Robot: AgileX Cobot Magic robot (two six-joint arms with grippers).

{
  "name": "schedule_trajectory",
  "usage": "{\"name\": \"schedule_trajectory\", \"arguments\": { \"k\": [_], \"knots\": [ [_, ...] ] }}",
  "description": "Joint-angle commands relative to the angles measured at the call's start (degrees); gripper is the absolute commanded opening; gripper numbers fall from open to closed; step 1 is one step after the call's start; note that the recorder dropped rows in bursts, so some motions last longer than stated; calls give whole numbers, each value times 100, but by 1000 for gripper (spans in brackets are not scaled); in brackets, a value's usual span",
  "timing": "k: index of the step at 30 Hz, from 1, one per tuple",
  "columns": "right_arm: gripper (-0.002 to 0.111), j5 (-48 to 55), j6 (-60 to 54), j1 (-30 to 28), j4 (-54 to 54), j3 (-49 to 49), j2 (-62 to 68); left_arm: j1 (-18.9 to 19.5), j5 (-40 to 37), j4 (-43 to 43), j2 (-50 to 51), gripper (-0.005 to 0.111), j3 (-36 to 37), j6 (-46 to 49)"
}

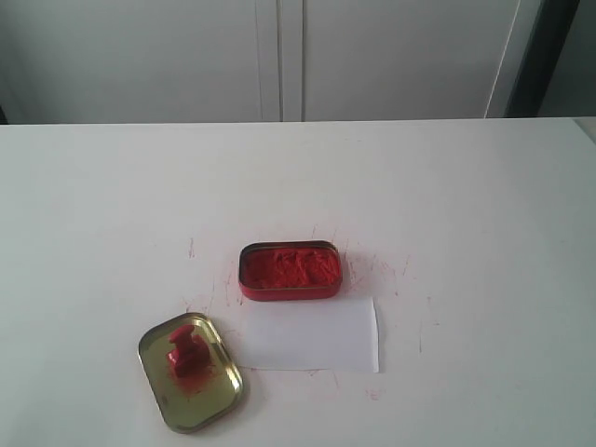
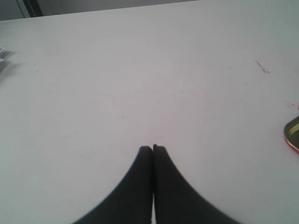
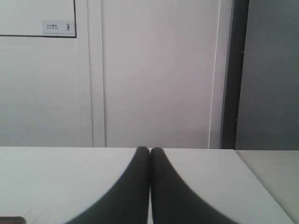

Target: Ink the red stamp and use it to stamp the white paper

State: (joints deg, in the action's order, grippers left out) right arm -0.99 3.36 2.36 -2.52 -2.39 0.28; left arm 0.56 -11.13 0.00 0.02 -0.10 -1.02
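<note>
Pincers both clenched empty: left pincer (image 2: pixel 153 148), right pincer (image 3: pixel 149 149). The red stamp (image 1: pixel 186 349) looks knob-up in the gold lid (image 1: pixel 220 389). The white paper (image 1: pixel 312 335) lies long side left-right.

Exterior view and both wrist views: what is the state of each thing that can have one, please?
red ink tin, open and full of red paste
gold lid, off the tin, inside up, smeared red
red stamp, resting in the gold lid, not held
white paper, lying flat, no clear print visible
left tool, shut, empty
right tool, shut, empty
</note>
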Motion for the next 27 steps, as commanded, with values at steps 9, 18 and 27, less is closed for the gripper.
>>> {"name": "schedule_trajectory", "arguments": {
  "k": [9,18,27],
  "knots": [
    [0,1142,282,-16,-29,-967,274,-16,0,-33,-2,0,10,-22],
    [0,1985,282,-16,-29,-1716,1258,-16,0,-33,-2,0,10,-22],
    [0,3039,282,-16,108,-2624,2489,-16,0,-33,-2,0,10,-22]
  ]
}}
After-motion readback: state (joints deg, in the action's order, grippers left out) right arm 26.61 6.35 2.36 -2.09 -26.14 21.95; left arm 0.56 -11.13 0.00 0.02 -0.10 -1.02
